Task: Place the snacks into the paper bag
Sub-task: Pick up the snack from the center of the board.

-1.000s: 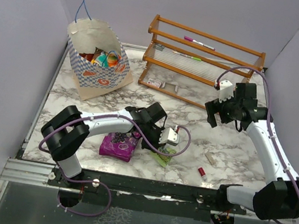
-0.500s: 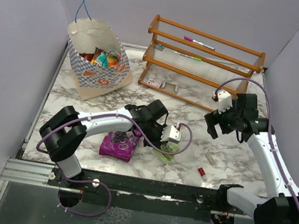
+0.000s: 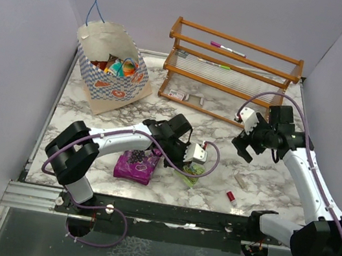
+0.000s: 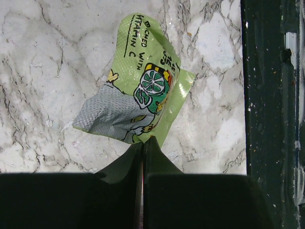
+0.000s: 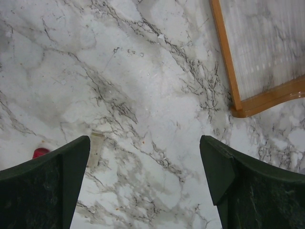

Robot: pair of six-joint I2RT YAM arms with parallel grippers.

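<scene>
A small light-green snack packet (image 4: 138, 90) lies crumpled on the marble, and my left gripper (image 4: 144, 141) is shut on its near edge. From above, that packet (image 3: 190, 176) sits near the front rail with the left gripper (image 3: 184, 168) low over it. Just to its left lies a purple packet (image 3: 134, 166). The checked paper bag (image 3: 117, 91) stands open at the back left with several snacks (image 3: 118, 66) inside. My right gripper (image 5: 145, 143) hangs open over bare marble, holding nothing, and shows right of centre from above (image 3: 246, 142).
A wooden rack (image 3: 229, 72) with a pink marker (image 3: 227, 48) stands at the back, its corner (image 5: 257, 102) near my right gripper. A tiny red cylinder (image 3: 230, 196) and a beige stick (image 3: 240, 179) lie front right. The black rail (image 4: 267, 95) borders the near edge.
The right arm has moved slightly nearer, its gripper still open. The left gripper has stayed shut on the light-green packet, shifting only a little.
</scene>
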